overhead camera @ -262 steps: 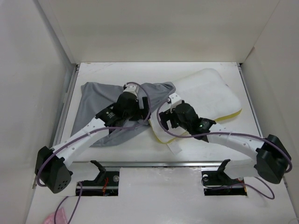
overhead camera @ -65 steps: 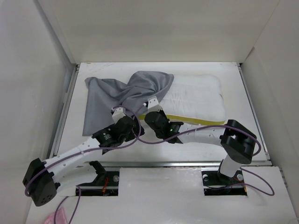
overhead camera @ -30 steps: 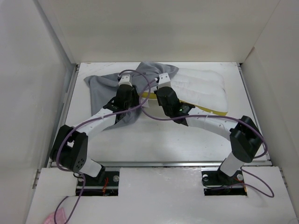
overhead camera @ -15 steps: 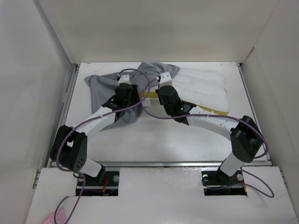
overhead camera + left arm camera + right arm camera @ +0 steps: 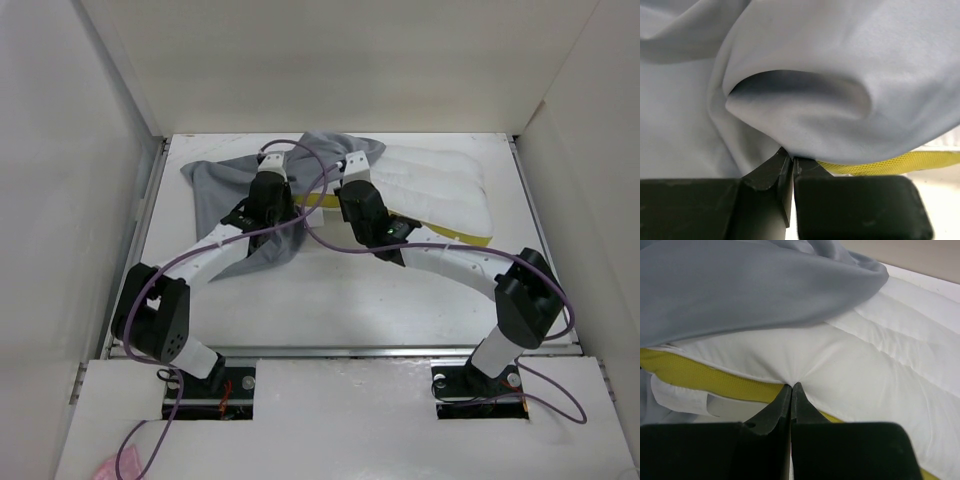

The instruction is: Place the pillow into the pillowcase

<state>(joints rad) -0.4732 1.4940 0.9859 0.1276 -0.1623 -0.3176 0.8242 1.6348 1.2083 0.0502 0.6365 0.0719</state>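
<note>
The left gripper (image 5: 791,161) is shut tight on a fold of the grey pillowcase (image 5: 840,60), which hangs limp just beyond its tips. I think it should lift this hem high, so the mouth opens. The right gripper (image 5: 791,387) pinches the edge of the plump white pillow (image 5: 865,375) and should push it under. The yellow trim (image 5: 700,372) lies left of its tips.

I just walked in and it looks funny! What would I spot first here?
First, the big white pillow at the far right of the table, with the grey pillowcase draped over its left end. Next, both robot hands meet in the middle: the left hand pinches the pillowcase, and the right hand pinches the pillow beside its yellow trim.
</note>
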